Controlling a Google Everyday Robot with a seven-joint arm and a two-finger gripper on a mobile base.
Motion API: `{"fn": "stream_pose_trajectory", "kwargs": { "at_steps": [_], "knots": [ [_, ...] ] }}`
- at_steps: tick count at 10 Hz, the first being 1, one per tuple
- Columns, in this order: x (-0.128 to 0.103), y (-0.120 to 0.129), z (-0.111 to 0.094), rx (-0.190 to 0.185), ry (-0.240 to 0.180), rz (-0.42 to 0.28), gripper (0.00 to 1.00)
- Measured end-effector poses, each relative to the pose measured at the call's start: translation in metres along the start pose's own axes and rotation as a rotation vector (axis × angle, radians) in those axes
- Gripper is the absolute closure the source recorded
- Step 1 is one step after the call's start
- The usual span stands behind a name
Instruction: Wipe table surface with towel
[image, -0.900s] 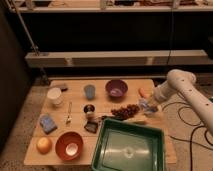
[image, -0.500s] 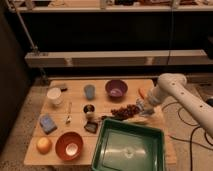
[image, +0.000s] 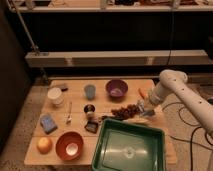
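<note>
Towel (image: 148, 113) lies beneath end effector (image: 144, 106) on table surface (image: 76, 94).

Dim room; speckled floor (image: 17, 132); pale shelf rail (image: 115, 59) behind; claw (image: 145, 109) low over the table surface (image: 75, 89), right side.

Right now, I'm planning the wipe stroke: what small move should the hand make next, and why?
Probably slide the hand, at the towel near the table surface's right edge, slightly rightward: dark grapes crowd its left, the green tray its front.
</note>
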Motion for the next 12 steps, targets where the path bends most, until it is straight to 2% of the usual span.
{"fn": "stream_pose_trajectory", "kwargs": {
  "at_steps": [1,3,5,7,9,10,12],
  "knots": [
    [0.004,0.005,-0.002,-0.015,0.004,0.003,1.0],
    [0.026,0.018,-0.014,-0.038,0.009,0.03,1.0],
    [0.049,0.026,-0.026,-0.045,0.024,0.069,1.0],
    [0.062,0.024,-0.032,-0.039,0.044,0.1,1.0],
    [0.078,0.012,-0.037,-0.02,0.063,0.143,1.0],
    [0.082,-0.001,-0.038,-0.008,0.069,0.157,1.0],
    [0.081,-0.023,-0.036,0.007,0.072,0.163,1.0]
  ]
}}
